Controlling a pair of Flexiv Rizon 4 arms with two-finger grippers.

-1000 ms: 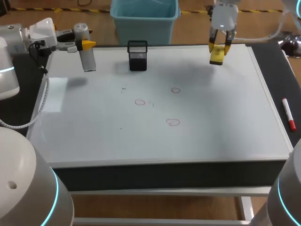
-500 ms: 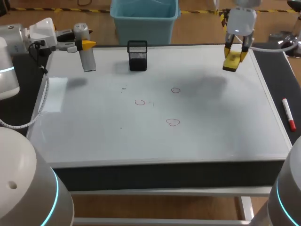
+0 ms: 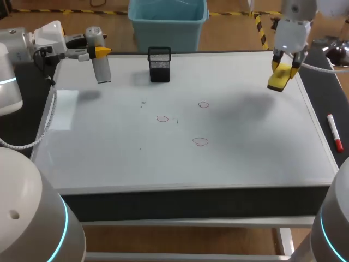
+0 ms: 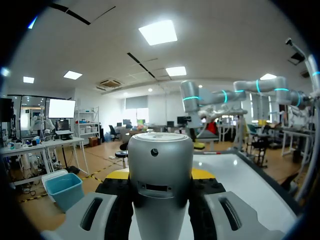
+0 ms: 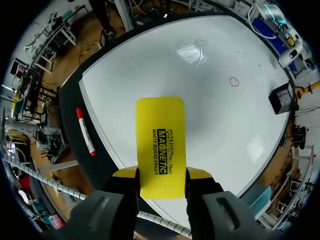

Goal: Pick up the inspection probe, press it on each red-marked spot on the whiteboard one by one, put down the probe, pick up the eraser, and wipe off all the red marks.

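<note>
My left gripper (image 3: 98, 52) hangs over the whiteboard's (image 3: 245, 142) back left corner, shut on the grey cylindrical probe (image 3: 101, 63), which points down. In the left wrist view the probe (image 4: 160, 170) fills the gap between the yellow tips of the left gripper (image 4: 161, 175). My right gripper (image 3: 286, 61) is above the board's back right edge, shut on the yellow eraser (image 3: 280, 76), also the eraser (image 5: 160, 145) in the right wrist view. Three small red circles (image 3: 203, 105) (image 3: 162, 118) (image 3: 200, 142) are drawn near the board's middle.
A black mesh holder (image 3: 159, 64) stands at the back of the board, left of centre. A red marker (image 3: 334, 132) lies on the dark strip beyond the board's right edge; it shows as the marker (image 5: 85, 131) beside the eraser in the right wrist view.
My right arm has carried the eraser rightward, from the back right part of the board to its back right edge. The left arm and probe have not moved.
</note>
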